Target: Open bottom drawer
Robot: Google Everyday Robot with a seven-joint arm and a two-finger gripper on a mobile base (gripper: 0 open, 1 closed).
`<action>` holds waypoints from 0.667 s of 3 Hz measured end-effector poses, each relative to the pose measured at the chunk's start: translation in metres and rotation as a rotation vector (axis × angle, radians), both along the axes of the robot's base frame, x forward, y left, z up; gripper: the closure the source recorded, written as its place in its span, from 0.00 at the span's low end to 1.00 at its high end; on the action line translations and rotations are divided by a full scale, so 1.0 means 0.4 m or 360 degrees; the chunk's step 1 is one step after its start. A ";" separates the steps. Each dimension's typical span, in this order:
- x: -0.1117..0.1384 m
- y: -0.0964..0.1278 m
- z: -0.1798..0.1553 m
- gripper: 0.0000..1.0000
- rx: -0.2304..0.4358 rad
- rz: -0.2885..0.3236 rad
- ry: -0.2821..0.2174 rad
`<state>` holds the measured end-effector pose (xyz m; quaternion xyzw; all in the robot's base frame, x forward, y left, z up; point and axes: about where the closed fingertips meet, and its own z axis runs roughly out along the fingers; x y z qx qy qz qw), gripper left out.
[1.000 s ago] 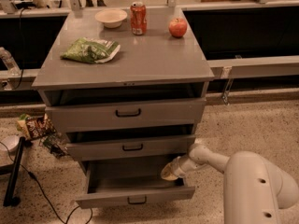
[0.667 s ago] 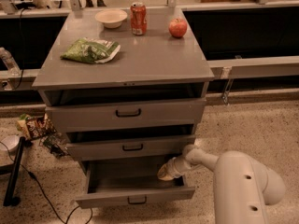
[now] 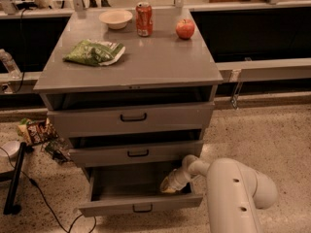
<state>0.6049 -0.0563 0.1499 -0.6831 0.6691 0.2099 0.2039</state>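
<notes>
Tool (image 3: 169,184) inside bottom drawer (image 3: 110,206), speckled floor (image 3: 272,130)

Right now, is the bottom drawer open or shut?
Open. The bottom drawer sticks out past the middle drawer above, showing its inside. The gripper sits inside at the drawer's right end.

Nothing legible here tbh; the red can (image 3: 144,19) on the counter (image 3: 155,57) has print on it, but it's just a blur; same with the green bag (image 3: 94,52) and the wrappers (image 3: 36,130) on the floor by the cabinet, no brand I can make out; fwiw the pincer (image 3: 170,184) sits inside the pulled-out bottom drawer (image 3: 112,208), at its right side.
</notes>
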 end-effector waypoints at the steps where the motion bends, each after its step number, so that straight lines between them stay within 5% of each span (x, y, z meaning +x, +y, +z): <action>1: -0.045 -0.005 -0.037 1.00 -0.0041 0.0007 0.0086; 2: -0.091 -0.031 -0.041 1.00 -0.0081 0.0010 0.0168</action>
